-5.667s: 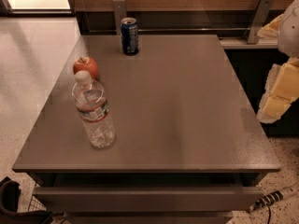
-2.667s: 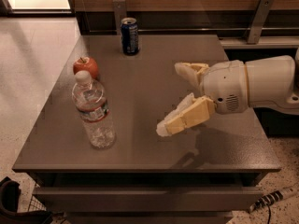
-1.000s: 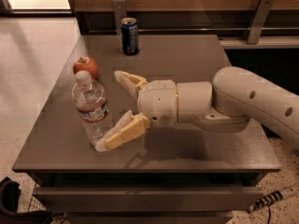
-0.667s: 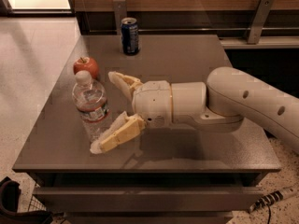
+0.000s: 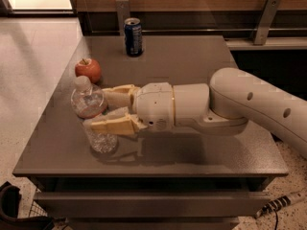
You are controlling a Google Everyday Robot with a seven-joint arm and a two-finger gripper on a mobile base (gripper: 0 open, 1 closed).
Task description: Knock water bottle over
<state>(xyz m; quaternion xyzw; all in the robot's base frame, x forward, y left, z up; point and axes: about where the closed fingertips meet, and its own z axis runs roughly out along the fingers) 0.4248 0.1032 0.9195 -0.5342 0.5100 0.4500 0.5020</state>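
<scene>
Red apple (image 5: 88, 70) sits just behind your water bottle (image 5: 90, 104), which stands on its base, not yet toppled. Right of the bottle, your gripper (image 5: 114, 110) is against its side, fingers half open and closing around it; you have yet to push it over.

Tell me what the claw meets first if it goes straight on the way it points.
The water bottle. The open claw, low over the table, has it right at its fingertips, probably touching already.

Rounded white arm (image 5: 259, 99); cream jaws at water bottle (image 5: 88, 99).
</scene>
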